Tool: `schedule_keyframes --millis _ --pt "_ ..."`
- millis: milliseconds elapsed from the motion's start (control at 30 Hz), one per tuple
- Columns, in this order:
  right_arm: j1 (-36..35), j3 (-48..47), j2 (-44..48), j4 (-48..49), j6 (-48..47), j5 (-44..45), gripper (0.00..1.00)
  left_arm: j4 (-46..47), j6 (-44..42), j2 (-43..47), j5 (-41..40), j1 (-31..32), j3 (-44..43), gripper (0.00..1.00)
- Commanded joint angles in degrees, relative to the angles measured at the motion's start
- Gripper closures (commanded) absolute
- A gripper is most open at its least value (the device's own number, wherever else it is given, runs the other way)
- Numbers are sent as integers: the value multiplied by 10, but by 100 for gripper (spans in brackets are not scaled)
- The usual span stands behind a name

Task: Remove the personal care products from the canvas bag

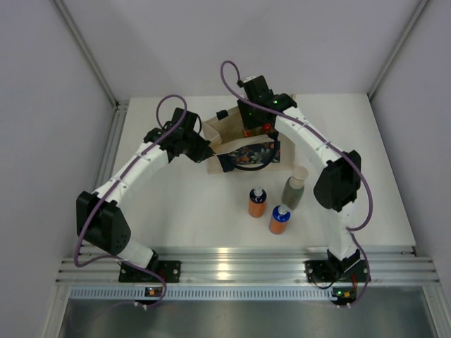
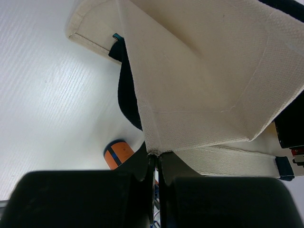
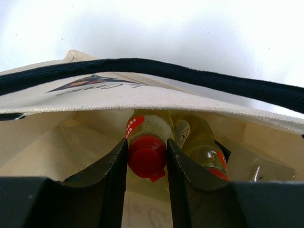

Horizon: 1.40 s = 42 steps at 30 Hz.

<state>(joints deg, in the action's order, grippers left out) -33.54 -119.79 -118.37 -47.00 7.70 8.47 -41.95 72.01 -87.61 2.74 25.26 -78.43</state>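
The left gripper (image 2: 156, 164) is pinching the canvas bag (image 2: 199, 71) by its rim near the table's (image 1: 176, 211) far edge. The right gripper (image 3: 147, 153) is reaching inside and clamping a yellow bottle (image 3: 153, 124) by its red cap (image 3: 145, 156). Two orange bottles (image 1: 257, 203) (image 1: 280, 220) and a grey-green bottle (image 1: 295, 189) are standing nearer the front edge.

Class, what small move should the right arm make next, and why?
Probably lift the right gripper straight up: it clasps the red cap of a yellow bottle inside the canvas bag, while the left gripper pinches the bag's edge.
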Motion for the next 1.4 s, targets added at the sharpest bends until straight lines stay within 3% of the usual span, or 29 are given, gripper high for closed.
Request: schedule_keyframes --millis 0,1367 --pt "5 -35 38 -4 -6 -1 100 -8 -2 -2 52 5 5 100" --pt "-15 -110 140 -46 -31 6 100 -8 -3 -15 50 5 -7 100"
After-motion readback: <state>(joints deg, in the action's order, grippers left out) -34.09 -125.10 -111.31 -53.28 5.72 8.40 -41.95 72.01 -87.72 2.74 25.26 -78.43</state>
